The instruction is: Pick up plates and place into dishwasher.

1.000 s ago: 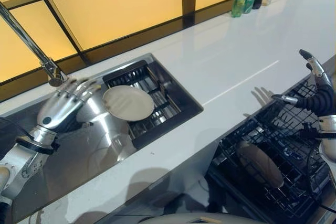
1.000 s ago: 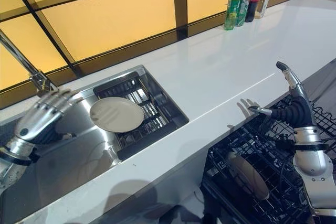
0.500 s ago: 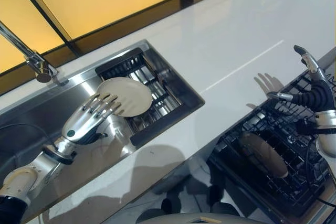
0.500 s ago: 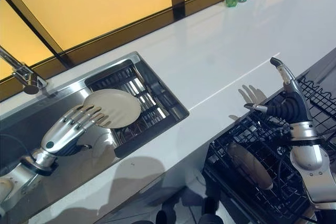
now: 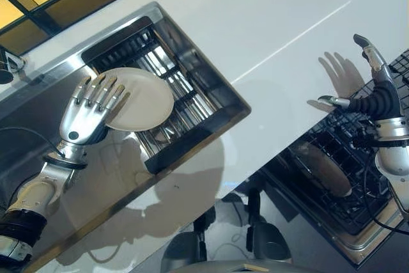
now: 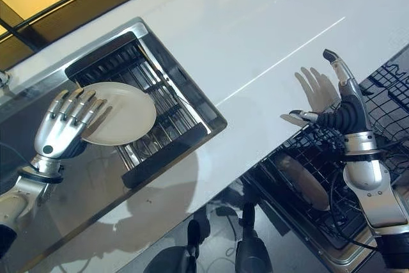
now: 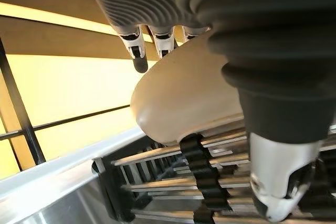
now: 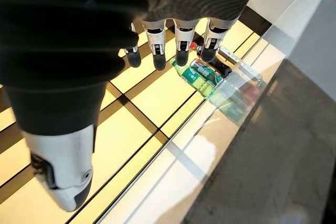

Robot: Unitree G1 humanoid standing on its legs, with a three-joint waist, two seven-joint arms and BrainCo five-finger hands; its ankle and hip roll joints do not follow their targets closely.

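1 cream plate (image 5: 137, 97) lies on the sink's dark rack (image 5: 167, 103), the left hand (image 5: 86, 113) open over its near rim, while the right hand (image 6: 332, 103), spread and empty, hovers over the dishwasher rack (image 5: 332, 177).

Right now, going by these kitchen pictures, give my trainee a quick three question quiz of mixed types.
1. True or false: the left hand has its fingers on the plate over the sink.
2. The right hand is: A open, B shut on a plate, C holding a bottle.
3. Fill in: another plate already stands in the dishwasher ____.

Key: 1 false; 2 A; 3 rack.
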